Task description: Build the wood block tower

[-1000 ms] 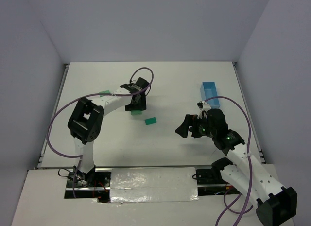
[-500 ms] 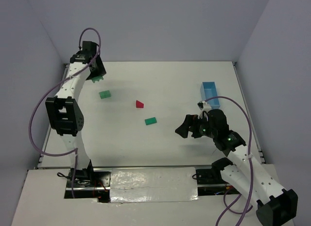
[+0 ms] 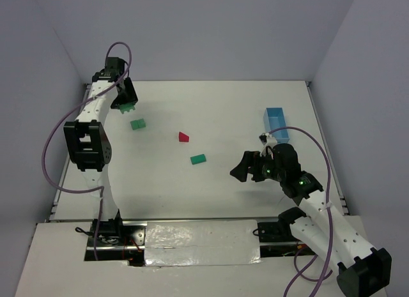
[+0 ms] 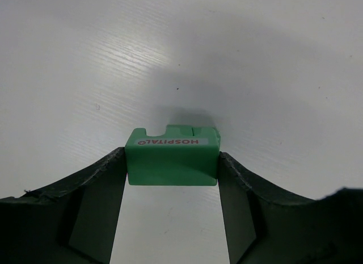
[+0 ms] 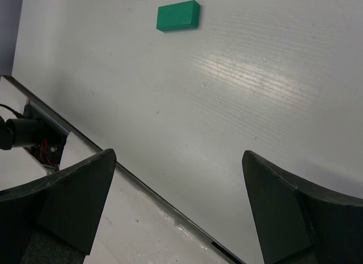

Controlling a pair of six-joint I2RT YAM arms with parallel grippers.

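My left gripper (image 3: 126, 107) is at the far left of the table, shut on a green block marked "HOSPITAL" (image 4: 172, 156) and holding it above the white surface. That block shows in the top view (image 3: 128, 107) too. A second green block (image 3: 137, 124) lies just in front of it. A red roof-shaped block (image 3: 184, 137) lies near the middle. A flat green block (image 3: 198, 159) lies nearer, and also shows in the right wrist view (image 5: 178, 16). My right gripper (image 3: 239, 171) is open and empty, right of that block.
A light-blue oblong tray (image 3: 276, 122) stands at the right, behind my right arm. The table's near edge and a taped strip (image 5: 102, 179) show under my right gripper. Grey walls close in the table at the back and sides.
My left arm has swung from the table's middle to the far left with the green block in its grip, uncovering the red block. In the last half second it shifted slightly. The right arm has not moved.
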